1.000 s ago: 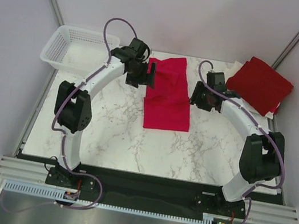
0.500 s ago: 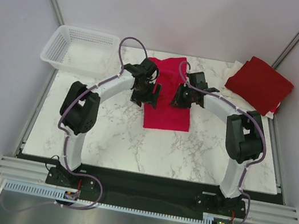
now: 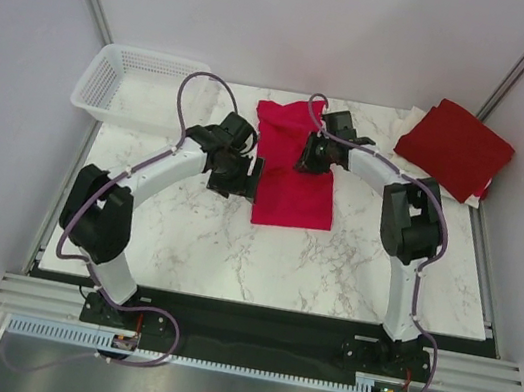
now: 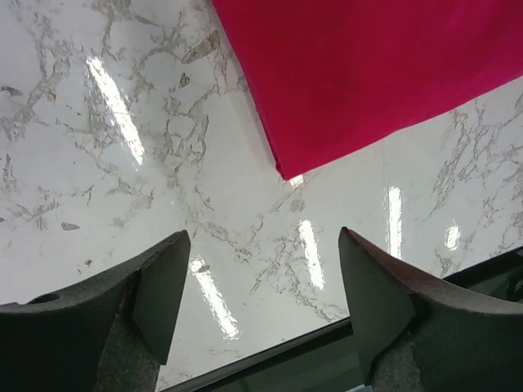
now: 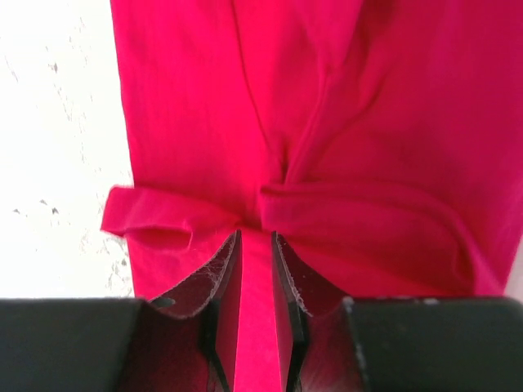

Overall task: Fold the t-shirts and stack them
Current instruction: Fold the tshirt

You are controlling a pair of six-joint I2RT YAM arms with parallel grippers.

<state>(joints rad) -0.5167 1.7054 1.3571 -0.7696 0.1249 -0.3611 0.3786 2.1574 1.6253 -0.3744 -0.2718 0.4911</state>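
The crimson shirt lies mid-bench. The right fingers pinch a thin ridge of it near its middle. The left fingers hang wide over bare bench off its 8 o'clock side. A one-sided pull would likely skew the fold.

White marble-patterned table, crimson t-shirt mid-far, mesh basket at far-left corner, dark-red-topped shirt stack far right.

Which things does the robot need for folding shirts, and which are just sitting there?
For the job: crimson t-shirt, pinched by the right gripper; dark red folded t-shirt; white cloth beneath it.
Just sitting: white basket; marble table.
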